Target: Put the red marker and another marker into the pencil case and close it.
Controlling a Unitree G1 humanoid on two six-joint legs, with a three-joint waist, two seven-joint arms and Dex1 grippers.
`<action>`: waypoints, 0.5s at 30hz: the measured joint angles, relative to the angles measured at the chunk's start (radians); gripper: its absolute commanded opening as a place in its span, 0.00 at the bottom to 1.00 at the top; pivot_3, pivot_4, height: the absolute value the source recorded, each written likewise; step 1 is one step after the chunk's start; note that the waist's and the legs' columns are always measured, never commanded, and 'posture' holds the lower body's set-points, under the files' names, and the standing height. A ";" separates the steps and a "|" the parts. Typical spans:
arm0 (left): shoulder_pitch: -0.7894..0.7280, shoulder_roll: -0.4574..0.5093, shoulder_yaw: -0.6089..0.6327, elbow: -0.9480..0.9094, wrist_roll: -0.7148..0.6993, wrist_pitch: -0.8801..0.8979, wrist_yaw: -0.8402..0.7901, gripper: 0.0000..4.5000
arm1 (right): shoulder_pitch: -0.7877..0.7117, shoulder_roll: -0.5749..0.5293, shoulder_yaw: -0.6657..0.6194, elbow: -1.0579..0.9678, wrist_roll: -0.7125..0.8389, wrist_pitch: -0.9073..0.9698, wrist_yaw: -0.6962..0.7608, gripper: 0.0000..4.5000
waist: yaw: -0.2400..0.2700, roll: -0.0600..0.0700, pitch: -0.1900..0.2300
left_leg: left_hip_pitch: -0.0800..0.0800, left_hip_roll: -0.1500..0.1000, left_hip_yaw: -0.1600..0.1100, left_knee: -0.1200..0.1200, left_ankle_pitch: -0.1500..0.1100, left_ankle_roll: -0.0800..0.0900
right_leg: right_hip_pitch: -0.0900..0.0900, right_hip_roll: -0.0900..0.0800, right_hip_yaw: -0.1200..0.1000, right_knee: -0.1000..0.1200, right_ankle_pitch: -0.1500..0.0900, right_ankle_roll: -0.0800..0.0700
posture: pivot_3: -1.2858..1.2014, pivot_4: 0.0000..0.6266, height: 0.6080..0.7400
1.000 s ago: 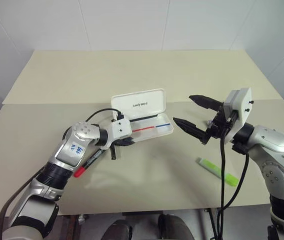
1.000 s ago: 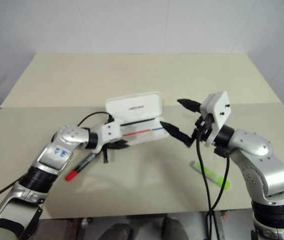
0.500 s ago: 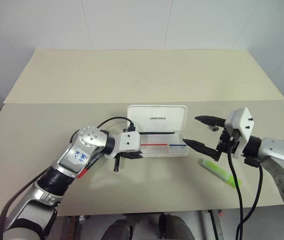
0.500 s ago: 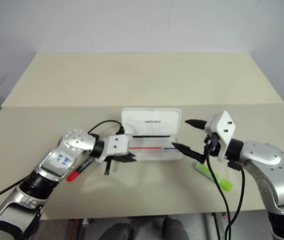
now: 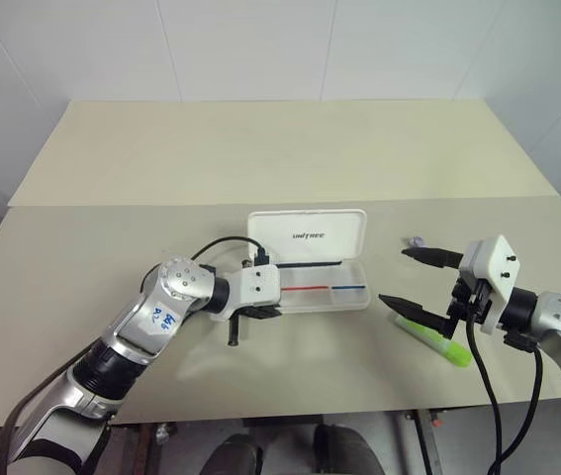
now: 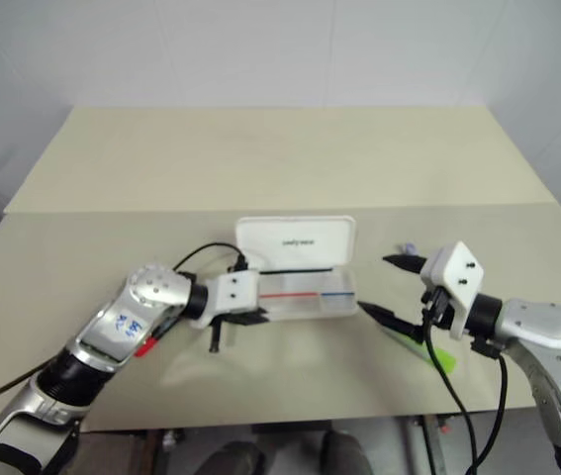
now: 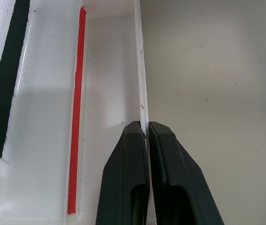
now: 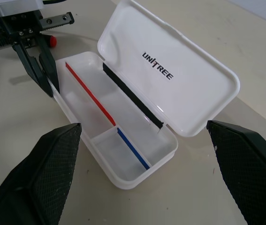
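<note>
The white pencil case (image 5: 312, 293) lies open at the table's middle, lid (image 5: 308, 235) standing back, a red and a blue stripe inside. My left gripper (image 5: 268, 311) is shut on the thin wall at the case's left end, which shows pinched between its fingers (image 7: 133, 159). Under my left arm lies the red marker, with only its red cap (image 6: 144, 346) peeking out. To the right of the case lies the lime-green marker (image 5: 433, 338). My right gripper (image 5: 394, 275) hangs open just over that marker's far end, facing the case, with nothing in it.
A small grey-purple block (image 5: 417, 240) sits behind my right gripper. The beige table (image 5: 260, 158) has a seam running across it behind the case. Black cables hang from both wrists.
The case, held by my left gripper, has swung from slanted to square with the table seam. My right gripper has sunk and moved right, down to the green marker.
</note>
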 measured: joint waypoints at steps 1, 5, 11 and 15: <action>0.000 0.000 -0.001 -0.004 0.000 0.008 0.001 0.00 | -0.002 0.000 0.000 -0.005 0.002 0.001 -0.001 1.00 | 0.000 0.000 0.000 | 0.000 0.000 0.000 0.000 0.000 0.000 | 0.000 0.000 0.000 0.000 0.000 0.000 | 0.52 0.24 1.00; 0.000 0.001 -0.001 -0.032 -0.005 0.048 0.001 0.00 | -0.032 0.006 0.014 -0.014 0.004 0.006 -0.017 1.00 | 0.000 0.000 0.000 | 0.000 0.000 0.000 0.000 0.000 0.000 | -0.001 0.000 0.000 0.000 0.000 0.000 | 0.52 0.24 1.00; 0.008 0.000 0.002 -0.031 -0.020 0.068 0.006 0.26 | -0.072 0.031 0.063 -0.013 0.004 0.026 -0.041 1.00 | 0.000 0.000 0.000 | 0.000 0.000 0.001 -0.001 0.000 0.000 | -0.001 0.000 0.000 -0.001 0.000 0.000 | 0.52 0.24 1.00; 0.010 -0.005 0.002 -0.030 -0.033 0.080 0.014 0.55 | -0.108 0.044 0.093 -0.014 0.004 0.030 -0.043 1.00 | 0.003 0.000 0.000 | -0.001 0.000 0.001 0.000 0.000 0.000 | -0.001 0.000 0.000 -0.001 0.000 0.000 | 0.52 0.24 1.00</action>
